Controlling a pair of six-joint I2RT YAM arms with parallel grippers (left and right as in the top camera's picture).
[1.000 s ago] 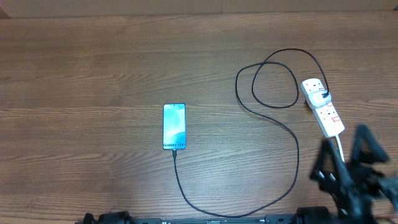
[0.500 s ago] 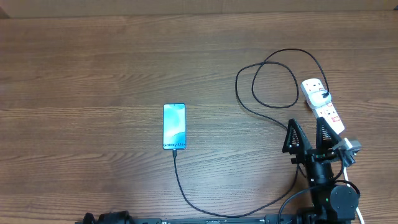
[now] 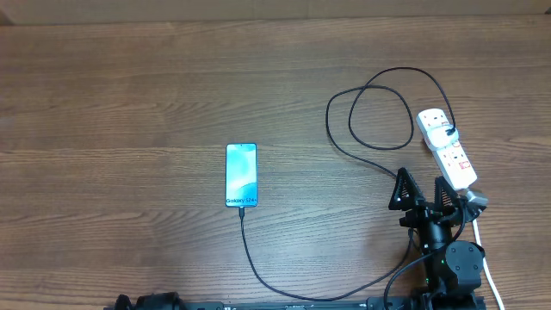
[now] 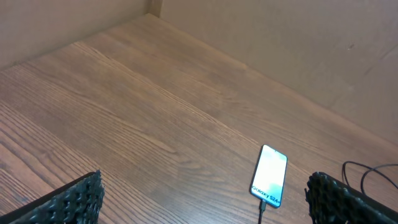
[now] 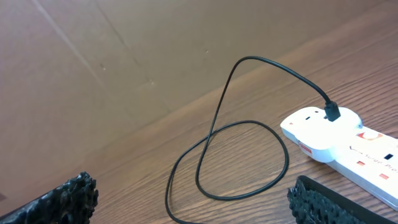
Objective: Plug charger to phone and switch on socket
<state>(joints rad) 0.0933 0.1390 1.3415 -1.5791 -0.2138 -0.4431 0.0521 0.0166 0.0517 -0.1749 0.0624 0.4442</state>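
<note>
The phone [image 3: 241, 175] lies flat at the table's middle, screen lit, with the "Galaxy S24+" end toward the front; it also shows in the left wrist view [image 4: 269, 175]. The black charger cable [image 3: 379, 164] has its tip in the phone's near end, curves along the front and loops up to the white socket [image 3: 446, 145], where its plug sits. The socket [image 5: 339, 137] and cable loop [image 5: 242, 162] show in the right wrist view. My right gripper [image 3: 424, 191] is open and empty, just left of and in front of the socket. My left gripper [image 4: 205, 202] is open and empty, well short of the phone.
A brown cardboard wall [image 3: 258, 9] runs along the table's far edge. The socket's thick white lead [image 3: 484, 258] trails toward the front right, beside the right arm.
The right arm has swung in from the front right corner toward the socket, then settled slightly lower. The phone, cable and socket have not moved.
</note>
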